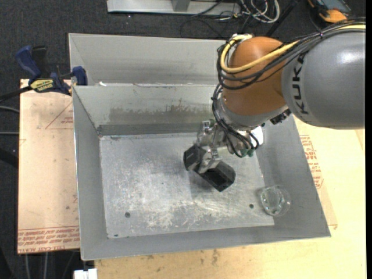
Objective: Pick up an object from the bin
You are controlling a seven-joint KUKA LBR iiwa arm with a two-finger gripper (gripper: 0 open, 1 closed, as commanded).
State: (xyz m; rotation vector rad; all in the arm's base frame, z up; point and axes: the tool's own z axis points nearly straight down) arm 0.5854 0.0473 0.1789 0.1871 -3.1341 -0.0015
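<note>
My gripper (205, 167) hangs low over the bin floor, a little right of the middle. Its two black fingertips (192, 157) stand apart, so it is open, and I see nothing held between them. A small clear plastic cup-like thing (274, 200) lies on the floor at the near right corner, apart from the gripper, to its right and closer to the front wall.
The arm with its orange cover and yellow cables reaches in from the right and hides the bin's far right part. Bare scratched metal floor stretches to the left and front of the gripper.
</note>
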